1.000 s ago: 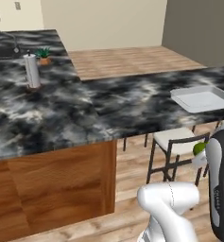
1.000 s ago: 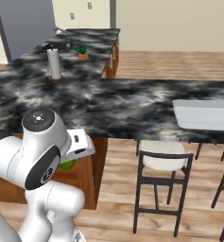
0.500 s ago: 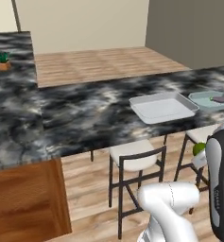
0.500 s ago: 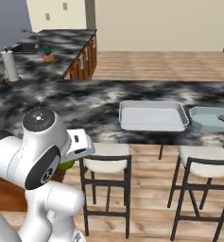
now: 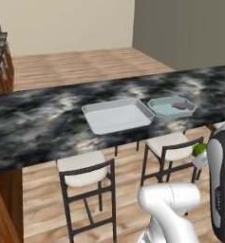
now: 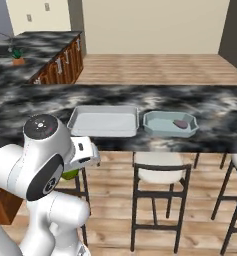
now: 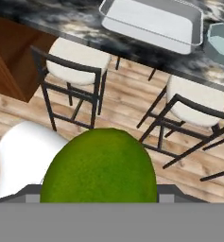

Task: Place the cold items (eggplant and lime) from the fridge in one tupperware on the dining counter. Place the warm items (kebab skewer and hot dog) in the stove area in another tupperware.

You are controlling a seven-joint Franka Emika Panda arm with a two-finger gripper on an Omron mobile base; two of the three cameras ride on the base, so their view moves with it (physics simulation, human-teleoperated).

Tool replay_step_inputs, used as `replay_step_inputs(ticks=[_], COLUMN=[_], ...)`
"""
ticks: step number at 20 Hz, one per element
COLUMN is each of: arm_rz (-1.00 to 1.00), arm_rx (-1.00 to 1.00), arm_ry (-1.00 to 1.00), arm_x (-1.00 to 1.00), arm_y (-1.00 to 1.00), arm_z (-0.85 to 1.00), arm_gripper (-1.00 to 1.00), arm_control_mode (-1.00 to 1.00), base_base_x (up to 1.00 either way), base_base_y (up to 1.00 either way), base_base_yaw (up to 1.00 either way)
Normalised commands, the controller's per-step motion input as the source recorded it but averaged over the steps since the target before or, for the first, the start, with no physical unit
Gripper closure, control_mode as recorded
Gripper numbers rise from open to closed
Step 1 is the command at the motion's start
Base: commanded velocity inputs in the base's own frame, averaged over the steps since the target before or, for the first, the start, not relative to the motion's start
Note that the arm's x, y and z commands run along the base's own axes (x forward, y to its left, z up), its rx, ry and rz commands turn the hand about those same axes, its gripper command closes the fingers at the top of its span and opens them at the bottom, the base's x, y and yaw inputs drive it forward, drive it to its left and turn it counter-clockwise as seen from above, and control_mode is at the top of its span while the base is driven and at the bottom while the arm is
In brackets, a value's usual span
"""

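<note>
Gripping the lime (image 7: 100,165), hand (image 6: 70,172) sits low by the base, tucked above dining counter (image 6: 115,97) lvl.

The lime (image 7: 100,166) sits at 6 o'clock, close to the camera. Two white-seated stools (image 7: 79,54) stand on the wood floor (image 7: 127,101), at 11 and 3 o'clock. On the counter (image 7: 61,20), a grey tray (image 7: 153,21) lies at 12 o'clock, a pale tub (image 7: 220,43) just beside it at 2 o'clock.
</note>
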Motion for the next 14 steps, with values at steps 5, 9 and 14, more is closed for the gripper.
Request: replay_step_inputs(ticks=[5,9,14], arm_rz=[0.00,0.00,0.00], arm_rx=[0.00,0.00,0.00], arm_ry=[0.00,0.00,0.00], arm_x=[0.00,0.00,0.00], arm_y=[0.00,0.00,0.00], arm_z=[0.00,0.00,0.00], arm_gripper=[1.00,1.00,1.00], arm_control_mode=[1.00,1.00,1.00], base_base_x=[0.20,0.33,0.37], base_base_y=[-0.99,-0.72,-0.27], base_base_yaw=[-0.05,-0.04,0.00])
